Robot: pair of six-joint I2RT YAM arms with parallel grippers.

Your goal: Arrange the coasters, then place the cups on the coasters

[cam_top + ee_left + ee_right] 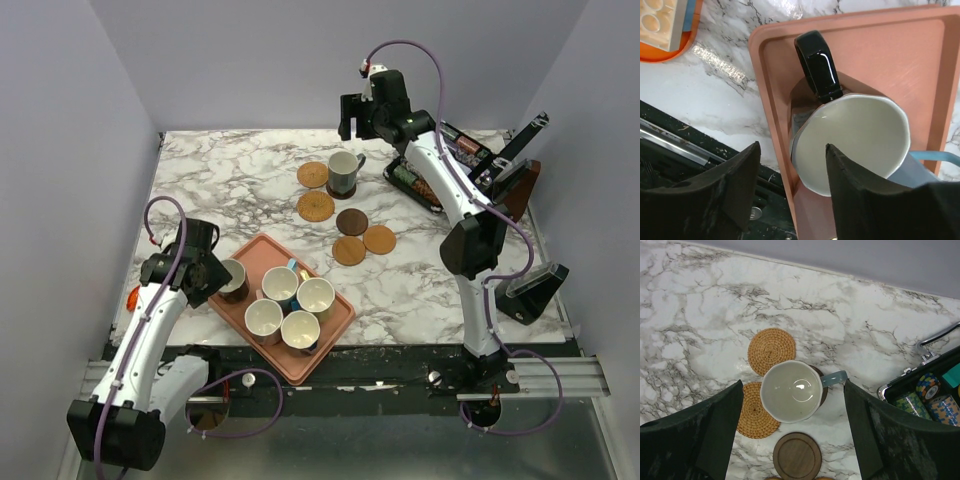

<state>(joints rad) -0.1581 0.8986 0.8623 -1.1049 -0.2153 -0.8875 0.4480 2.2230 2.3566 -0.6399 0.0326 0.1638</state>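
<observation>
Five cups stand on the salmon tray (322, 345); the black cup (233, 278) is at its left end. My left gripper (213, 275) is open and straddles that cup's near wall (797, 150): one finger is over the cream inside, the other off the tray's edge (771, 125). A grey-green cup (343, 170) sits on a dark brown coaster (824, 390). My right gripper (362, 130) hangs open above it, nothing between its fingers. Two tan coasters (313, 175) (316, 207) lie to its left. One dark coaster (352, 221) and two tan ones (379, 239) (348, 250) lie nearer.
An open case of poker chips (418, 185) lies at the back right, with black stands (530, 290) along the right edge. A small orange object (665, 25) sits left of the tray. A light blue cup (280, 287) stands right beside the black one.
</observation>
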